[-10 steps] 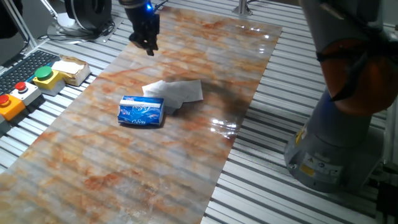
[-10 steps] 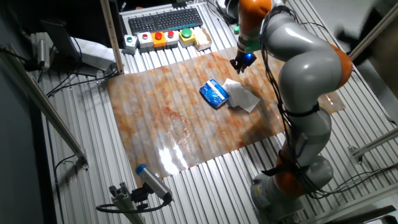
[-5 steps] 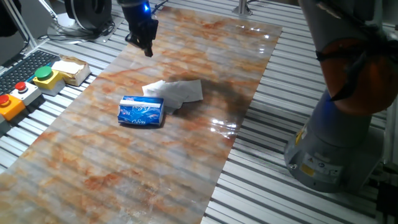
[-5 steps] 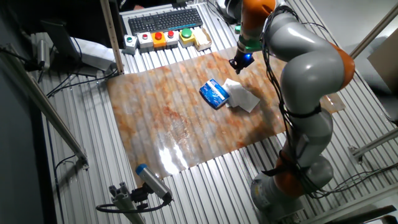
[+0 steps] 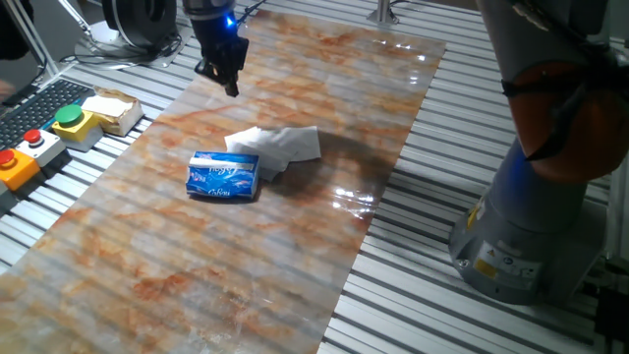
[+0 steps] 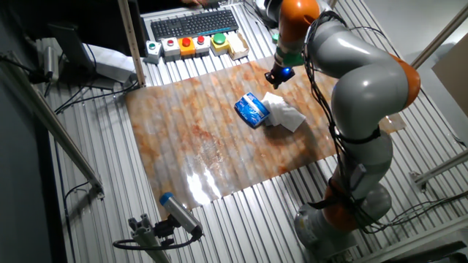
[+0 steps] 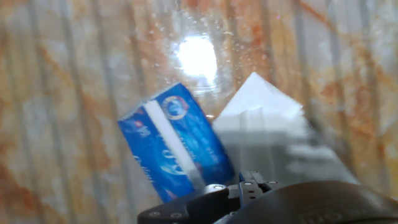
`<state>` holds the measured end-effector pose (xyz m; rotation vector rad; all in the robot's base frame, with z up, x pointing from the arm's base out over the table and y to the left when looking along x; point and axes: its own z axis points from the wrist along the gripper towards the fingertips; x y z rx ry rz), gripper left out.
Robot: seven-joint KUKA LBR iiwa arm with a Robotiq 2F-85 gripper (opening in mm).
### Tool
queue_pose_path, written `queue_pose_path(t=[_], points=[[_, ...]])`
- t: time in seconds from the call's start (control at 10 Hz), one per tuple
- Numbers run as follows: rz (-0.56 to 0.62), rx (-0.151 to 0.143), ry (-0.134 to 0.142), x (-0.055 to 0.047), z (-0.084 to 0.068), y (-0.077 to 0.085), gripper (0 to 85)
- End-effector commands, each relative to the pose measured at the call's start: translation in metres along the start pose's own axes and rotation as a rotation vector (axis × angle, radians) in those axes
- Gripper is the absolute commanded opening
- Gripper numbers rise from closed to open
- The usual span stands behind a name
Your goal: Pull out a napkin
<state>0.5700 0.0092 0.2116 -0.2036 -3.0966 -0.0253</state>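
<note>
Napkin (image 5: 280, 146) lies flat beside the blue pack (image 5: 223, 177), touching it. Gripper (image 5: 228, 81) hangs well apart, holding nothing (finger gap indiscernible).

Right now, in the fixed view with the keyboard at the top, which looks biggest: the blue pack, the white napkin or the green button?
1. Napkin and blue pack: too alike to rank.
2. Green button: clearly smallest, though it sits farther from the camera.
</note>
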Motion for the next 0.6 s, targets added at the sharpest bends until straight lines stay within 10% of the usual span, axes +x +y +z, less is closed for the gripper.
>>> queue_pose_path(t=[0.0,0.5], points=[[0.003,0.010,-0.001,0.0008,-0.0006,0.0005,0.0],[0.012,0.029,0.076,-0.0022,0.0053,0.0028,0.0]])
